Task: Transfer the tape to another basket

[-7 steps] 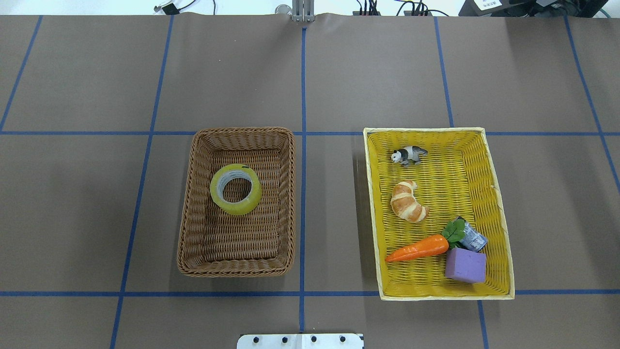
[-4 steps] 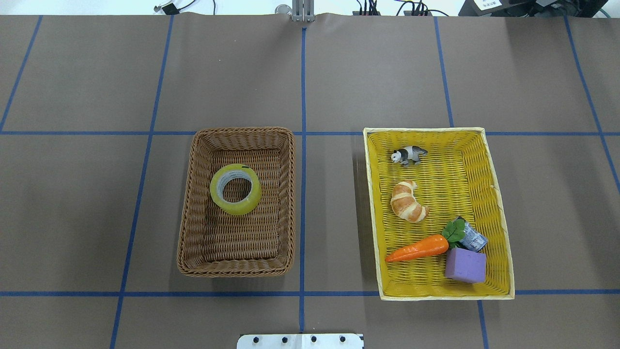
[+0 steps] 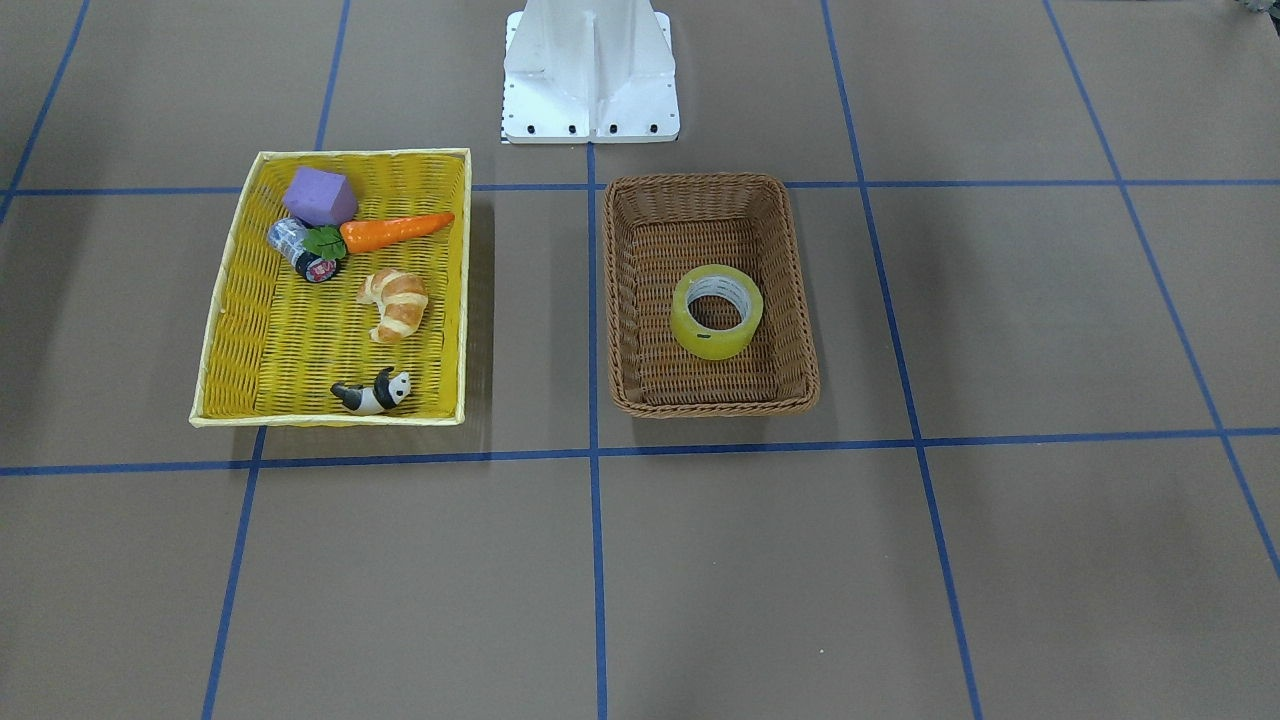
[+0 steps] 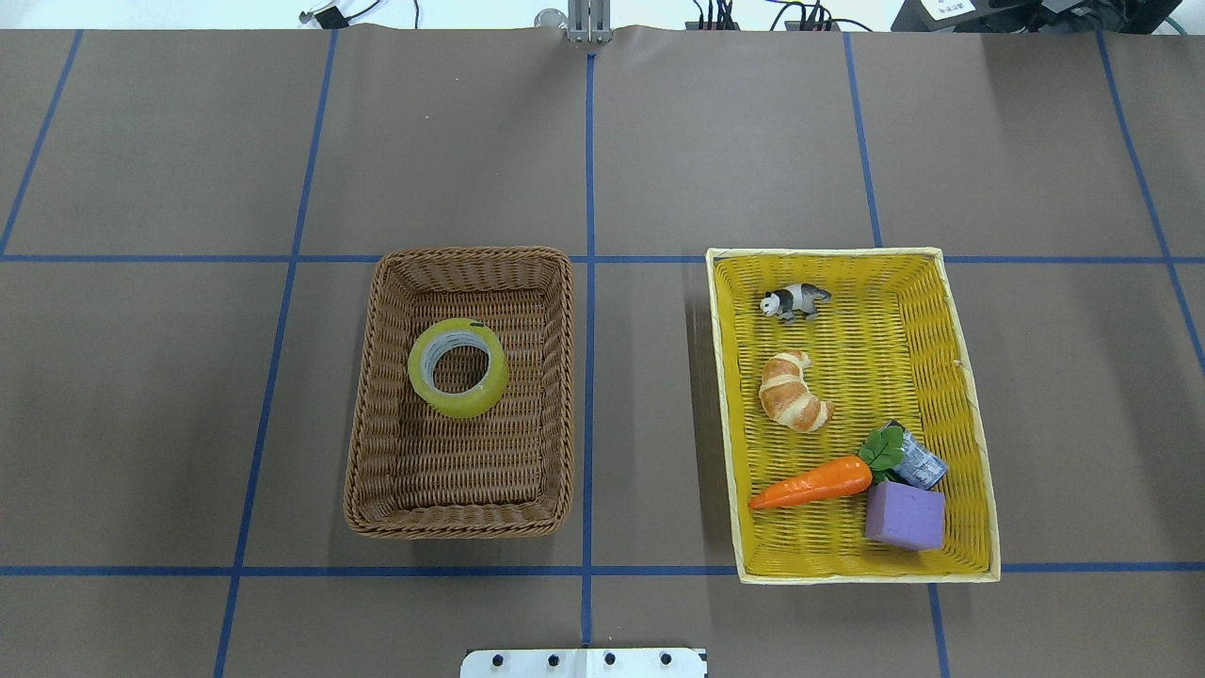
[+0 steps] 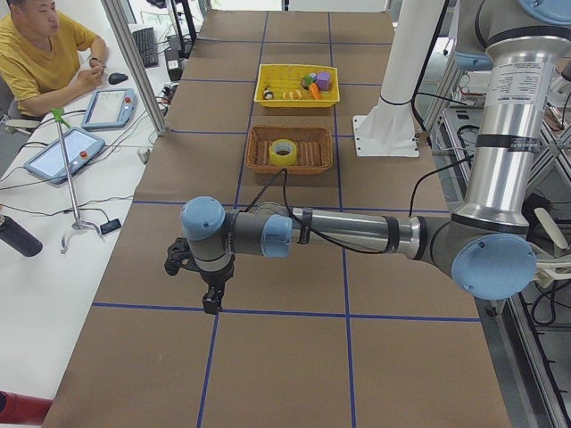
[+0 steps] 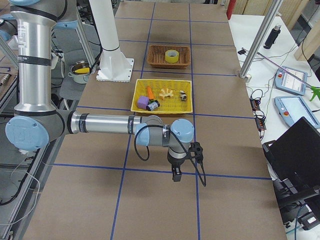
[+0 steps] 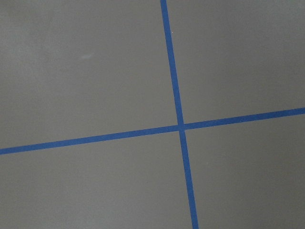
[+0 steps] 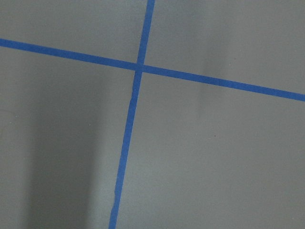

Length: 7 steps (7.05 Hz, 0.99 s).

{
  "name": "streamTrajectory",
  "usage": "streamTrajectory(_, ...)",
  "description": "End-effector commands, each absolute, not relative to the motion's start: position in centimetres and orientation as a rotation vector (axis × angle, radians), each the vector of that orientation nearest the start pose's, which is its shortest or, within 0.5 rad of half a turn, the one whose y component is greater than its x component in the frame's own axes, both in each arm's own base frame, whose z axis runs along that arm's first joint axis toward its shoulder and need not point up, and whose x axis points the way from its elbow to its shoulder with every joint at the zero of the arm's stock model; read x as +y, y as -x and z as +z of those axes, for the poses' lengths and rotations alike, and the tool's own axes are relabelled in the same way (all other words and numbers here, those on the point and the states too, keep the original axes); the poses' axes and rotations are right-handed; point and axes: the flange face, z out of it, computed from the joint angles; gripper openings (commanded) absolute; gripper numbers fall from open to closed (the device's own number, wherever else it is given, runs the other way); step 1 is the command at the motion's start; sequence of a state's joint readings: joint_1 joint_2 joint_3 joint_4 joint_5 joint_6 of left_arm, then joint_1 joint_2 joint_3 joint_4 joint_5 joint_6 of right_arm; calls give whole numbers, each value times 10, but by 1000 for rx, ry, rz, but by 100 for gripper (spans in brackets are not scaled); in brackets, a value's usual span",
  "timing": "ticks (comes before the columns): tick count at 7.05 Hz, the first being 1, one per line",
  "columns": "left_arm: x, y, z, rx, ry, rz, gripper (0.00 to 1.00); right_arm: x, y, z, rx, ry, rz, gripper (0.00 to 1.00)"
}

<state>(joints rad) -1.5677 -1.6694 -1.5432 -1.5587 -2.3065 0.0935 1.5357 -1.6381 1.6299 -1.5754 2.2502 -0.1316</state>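
Observation:
The yellow tape roll lies flat in the dark brown wicker basket, toward its far half; it also shows in the front view inside that basket. No gripper shows in the overhead or front view. My left gripper hangs over the bare table far from the baskets, seen only in the exterior left view. My right gripper hangs over the bare table at the other end, seen only in the exterior right view. I cannot tell whether either is open or shut.
The bright yellow basket holds a panda toy, a croissant, a carrot, a blue-and-white can and a purple block. Both wrist views show only brown table cover with blue lines. An operator sits at a side desk.

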Motion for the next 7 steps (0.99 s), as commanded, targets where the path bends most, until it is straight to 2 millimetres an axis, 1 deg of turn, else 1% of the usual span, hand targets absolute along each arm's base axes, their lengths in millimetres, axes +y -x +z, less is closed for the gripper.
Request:
streamTrajectory(1, -533, 62, 630, 732, -82, 119, 100, -464, -55, 670, -676, -18, -153, 100)
streamTrajectory(3, -533, 62, 627, 728, -96, 130, 100, -465, -56, 667, -674, -24, -155, 100)
streamTrajectory(7, -525, 62, 635, 724, -90, 123, 100, -467, -55, 663, -680, -30, -154, 100)
